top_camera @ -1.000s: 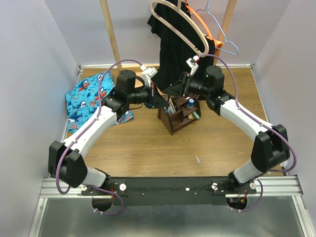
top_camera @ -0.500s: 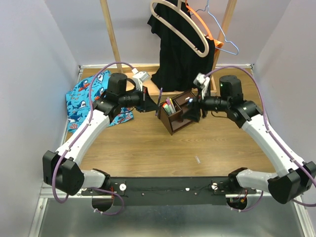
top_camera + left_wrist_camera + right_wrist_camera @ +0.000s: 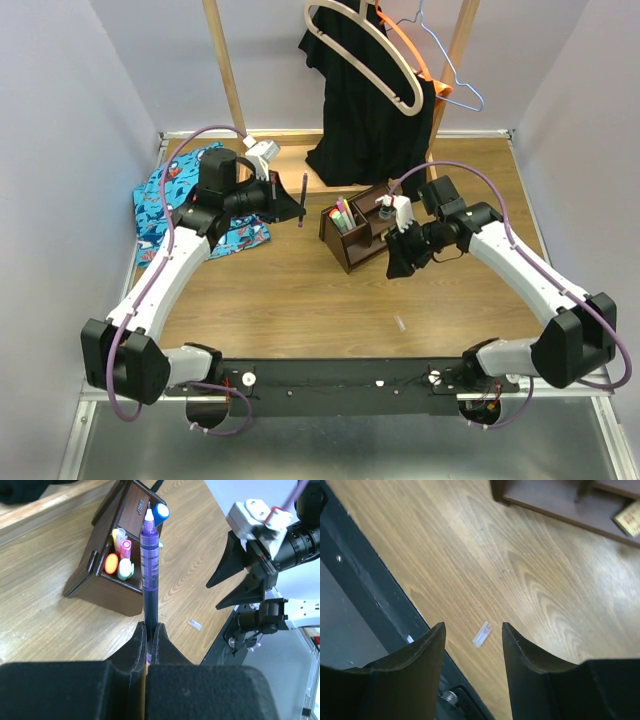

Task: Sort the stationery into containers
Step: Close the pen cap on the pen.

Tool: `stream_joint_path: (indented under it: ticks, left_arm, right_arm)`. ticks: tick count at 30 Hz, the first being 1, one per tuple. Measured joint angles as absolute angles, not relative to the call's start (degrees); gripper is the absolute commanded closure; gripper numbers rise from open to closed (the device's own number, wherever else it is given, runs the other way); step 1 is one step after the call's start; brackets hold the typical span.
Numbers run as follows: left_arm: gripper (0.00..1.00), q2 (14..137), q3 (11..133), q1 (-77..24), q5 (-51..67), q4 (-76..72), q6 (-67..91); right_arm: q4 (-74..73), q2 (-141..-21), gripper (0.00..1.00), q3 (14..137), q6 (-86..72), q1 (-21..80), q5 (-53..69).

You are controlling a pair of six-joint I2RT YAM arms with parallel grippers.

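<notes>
Our left end effector (image 3: 150,630) is closed narrow on the lower end of the thin purple pen (image 3: 149,570), and the pen stands out straight from between the two fingers, with its white tip pointing away from them. In the top view this pen is held in the air, nearly upright, to the left of the dark brown wooden organizer (image 3: 105,592) and clearly apart from it. The organizer stands near the middle of the tabletop (image 3: 290,290), turned at an angle. In one of its open slots we see the orange marker (image 3: 111,563) and the pale green marker (image 3: 125,570) side by side, and the yellow marker (image 3: 118,534) and the pink marker (image 3: 126,547) just behind them, all standing with their caps up. The small blue bottle (image 3: 160,514) sits in another compartment, on the far side of the markers. Our right end effector (image 3: 472,626) is about half open and holds nothing; it hangs over bare wood, just in front of the organizer on its right side. Between its fingers, in the wrist view, we see a small clear plastic piece (image 3: 482,633) lying on the tabletop near the front edge. A blue patterned cloth (image 3: 165,200) lies at the far left, partly under the left arm, and a black garment (image 3: 365,110) hangs at the back.
</notes>
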State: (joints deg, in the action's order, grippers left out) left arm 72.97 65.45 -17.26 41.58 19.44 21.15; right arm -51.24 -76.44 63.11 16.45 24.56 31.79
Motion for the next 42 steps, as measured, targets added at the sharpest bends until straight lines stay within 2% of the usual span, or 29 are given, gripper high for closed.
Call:
stream_joint_path:
  ticks: [7,10,17,20,21,24,29,30,42]
  left_arm:
    - [1.0,69.6,62.8,-15.0,41.4,18.9,23.1]
    - [1.0,69.1,62.0,-14.5,41.4,18.1,24.1]
    - [1.0,66.9,59.4,-13.7,41.4,17.0,26.3]
    - [1.0,66.6,58.5,-13.7,41.4,16.3,27.0]
    - [1.0,66.6,58.3,-13.7,41.4,16.1,27.1]
    - [1.0,66.6,57.6,-13.6,41.4,15.9,27.4]
    - [1.0,66.7,57.6,-13.6,41.4,15.9,27.6]
    - [1.0,66.7,57.6,-13.6,41.4,15.9,27.6]
    - [1.0,67.7,60.3,-13.6,41.4,15.9,27.0]
  right_arm:
    - [-52.0,-81.1,0.43,66.5,2.7,24.6,26.3]
    - [-51.6,-83.5,0.46,66.3,-3.8,24.6,26.8]
    - [-50.3,-82.4,0.45,53.7,-12.3,26.1,21.8]
    - [-51.5,-82.4,0.57,52.0,-13.2,26.1,21.4]
    - [-51.4,-82.3,0.7,52.1,-13.2,26.1,21.7]
    - [-51.4,-81.9,0.86,52.2,-12.6,26.3,24.0]
    - [-50.5,-81.8,0.9,52.2,-11.9,27.0,30.0]
    - [-49.7,-81.9,0.99,51.7,-12.0,27.1,31.6]
    - [-48.8,-86.4,0.99,47.6,-16.1,28.9,33.0]
